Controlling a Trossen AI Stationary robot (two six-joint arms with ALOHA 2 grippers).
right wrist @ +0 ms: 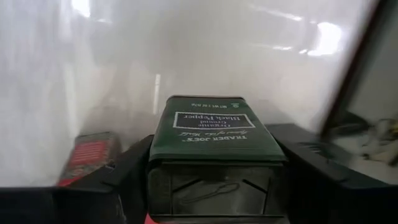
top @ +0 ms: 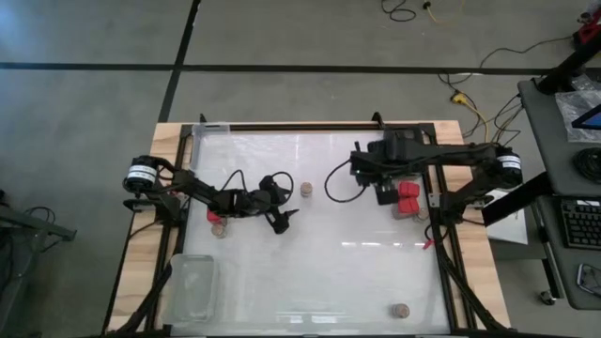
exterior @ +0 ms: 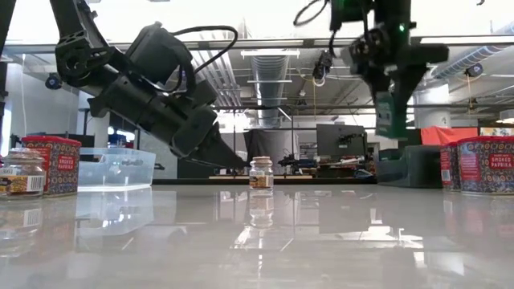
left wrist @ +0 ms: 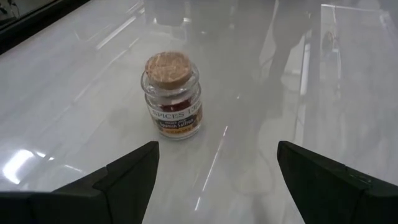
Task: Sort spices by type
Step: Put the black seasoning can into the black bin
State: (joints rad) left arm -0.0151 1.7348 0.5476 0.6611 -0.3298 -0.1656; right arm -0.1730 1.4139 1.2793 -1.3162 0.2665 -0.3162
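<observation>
**Ana:** Spices first: where do they sit, taking the cork-topped jar (top: 306,190) near the middle of the counter (top: 319,272) as the landmark?

**Ben:** That jar stands upright on the counter, alone. Toward the left arm's side of it, a second jar (top: 219,230) stands beside a red tin (top: 214,216). On the right arm's side, two red tins (top: 409,199) sit close together. A third cork-topped jar (top: 401,309) stands well apart, near the counter's front edge.

**Ana:** And the black boxy kind?

**Ben:** I count one: a dark pepper tin (right wrist: 214,134), lifted clear of the counter on the right arm's side of the landmark jar, above the red pair.

**Ana:** What holds it?

**Ben:** The right tool (right wrist: 214,186) pinches it, one dark finger on each side of the tin. Its arm reaches in from the counter's right edge, and in the low view the tool points straight down.

**Ana:** The left arm?

**Ben:** It stretches in from the left edge, slanting down toward the landmark jar. The left tool (left wrist: 217,171) is spread wide and holds nothing; the jar stands just ahead of its fingertips, not touching them.

**Ana:** Anything else?

**Ben:** A clear plastic tray (top: 191,289) lies at the front left corner, well apart from the landmark jar.
</observation>
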